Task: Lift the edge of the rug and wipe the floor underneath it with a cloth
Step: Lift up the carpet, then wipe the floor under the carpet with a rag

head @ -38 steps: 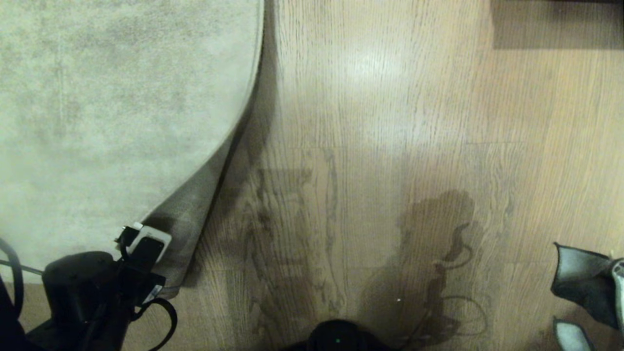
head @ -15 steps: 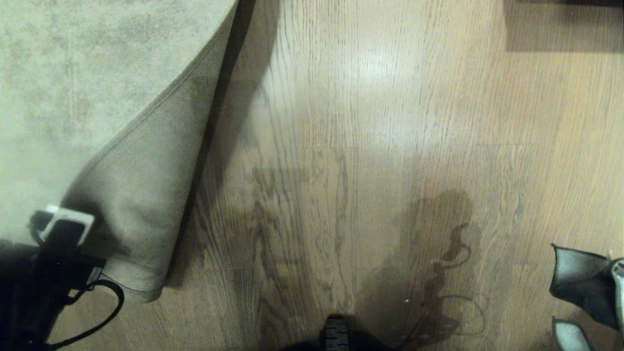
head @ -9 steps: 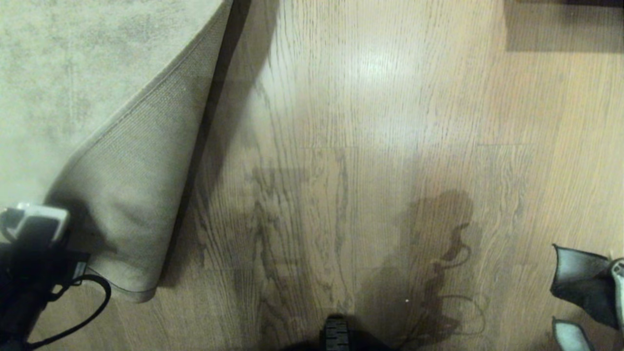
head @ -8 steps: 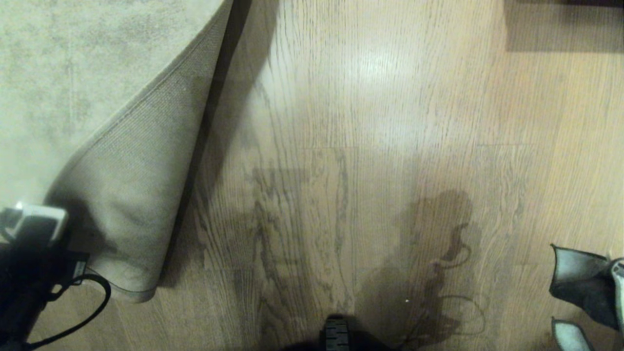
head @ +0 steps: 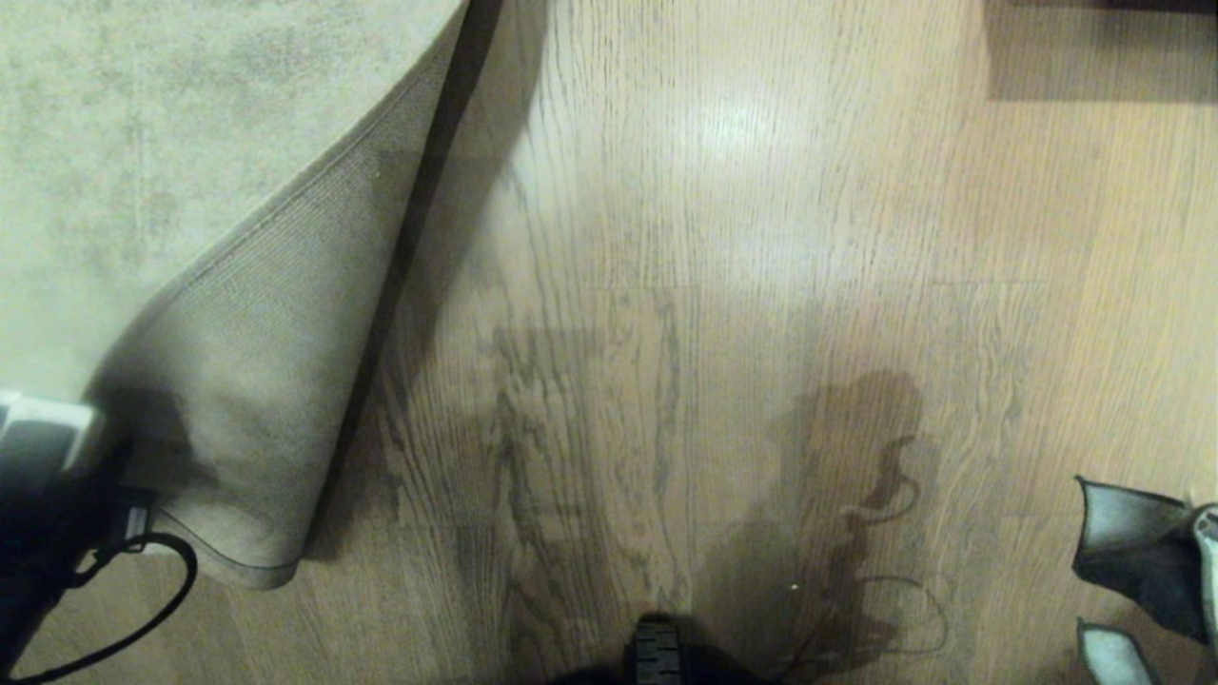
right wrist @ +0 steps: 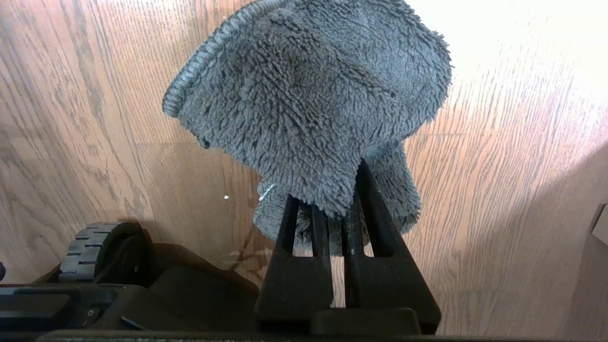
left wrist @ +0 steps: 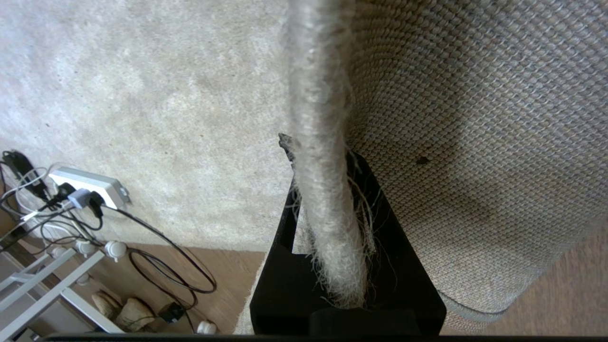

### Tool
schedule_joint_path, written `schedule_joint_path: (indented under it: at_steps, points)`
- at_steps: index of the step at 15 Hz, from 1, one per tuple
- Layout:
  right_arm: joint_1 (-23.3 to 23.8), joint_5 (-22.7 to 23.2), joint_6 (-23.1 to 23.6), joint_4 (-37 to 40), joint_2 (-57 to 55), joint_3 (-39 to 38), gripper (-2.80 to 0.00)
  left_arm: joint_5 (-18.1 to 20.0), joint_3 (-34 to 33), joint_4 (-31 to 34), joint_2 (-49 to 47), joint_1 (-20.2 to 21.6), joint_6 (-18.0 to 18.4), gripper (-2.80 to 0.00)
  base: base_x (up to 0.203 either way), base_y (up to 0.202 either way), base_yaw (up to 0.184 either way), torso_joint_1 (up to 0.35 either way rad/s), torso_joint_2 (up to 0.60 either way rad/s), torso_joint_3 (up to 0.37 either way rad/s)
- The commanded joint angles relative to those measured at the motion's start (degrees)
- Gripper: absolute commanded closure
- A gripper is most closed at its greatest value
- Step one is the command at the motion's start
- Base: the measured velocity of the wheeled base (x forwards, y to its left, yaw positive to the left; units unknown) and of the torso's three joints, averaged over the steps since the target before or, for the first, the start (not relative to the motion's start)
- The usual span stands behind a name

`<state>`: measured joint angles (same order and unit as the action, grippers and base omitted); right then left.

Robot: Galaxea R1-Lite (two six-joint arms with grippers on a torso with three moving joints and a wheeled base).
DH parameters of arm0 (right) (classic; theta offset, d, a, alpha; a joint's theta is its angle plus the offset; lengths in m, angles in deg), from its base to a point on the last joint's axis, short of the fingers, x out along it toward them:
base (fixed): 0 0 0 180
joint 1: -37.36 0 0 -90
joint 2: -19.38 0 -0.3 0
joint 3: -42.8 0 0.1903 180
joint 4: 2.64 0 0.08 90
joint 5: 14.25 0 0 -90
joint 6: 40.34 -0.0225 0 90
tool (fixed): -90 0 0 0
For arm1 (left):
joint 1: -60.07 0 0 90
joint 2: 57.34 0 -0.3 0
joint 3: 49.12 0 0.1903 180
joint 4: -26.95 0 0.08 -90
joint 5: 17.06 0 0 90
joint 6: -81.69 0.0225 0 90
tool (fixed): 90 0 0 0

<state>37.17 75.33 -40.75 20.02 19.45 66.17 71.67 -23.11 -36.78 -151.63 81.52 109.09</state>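
The pale grey-beige rug (head: 143,143) lies at the far left of the head view. Its near corner, the rug edge (head: 257,400), is lifted and folded back, tan woven backing (left wrist: 475,118) facing up. My left gripper (left wrist: 323,161) is shut on that edge; in the head view it sits at the picture's left border (head: 38,447). Bare wood-grain floor (head: 666,285) spreads to the right of the fold. The fluffy grey cloth (right wrist: 308,104) hangs from my right gripper (right wrist: 332,204), which is shut on it just above the floor. The cloth (head: 1132,561) also shows low at the head view's right edge.
A white power strip (left wrist: 88,185) with tangled black cables (left wrist: 161,256) lies by the rug's near border, beside white frame legs (left wrist: 52,285). A dark piece of furniture (head: 1094,48) stands at the far right. My base's wheel (right wrist: 95,247) is close to the cloth.
My left gripper has drawn the rug corner up and leftwards; the fold is much wider, with more backing showing and more floor uncovered. The right arm and cloth have kept still.
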Motion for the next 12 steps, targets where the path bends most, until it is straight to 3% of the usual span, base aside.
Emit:
schedule_joint_path:
  at_steps: [1,6,12]
  points:
    - [0.01,-0.02,-0.02,-0.08,-0.07,0.0,0.0,0.14,-0.02,-2.85,0.69,0.52,0.03,0.0,0.0,0.0,0.0,0.0,0.0,0.0]
    - [0.01,-0.02,-0.02,0.0,-0.07,0.0,0.0,1.57,-1.32,-2.85,2.0,0.58,-0.06,0.0,0.0,0.0,0.0,0.0,0.0,0.0]
    - [0.01,-0.02,-0.02,0.0,-0.07,0.0,0.0,1.93,-2.57,-2.85,2.25,0.96,-2.89,0.0,0.0,0.0,0.0,0.0,0.0,0.0]
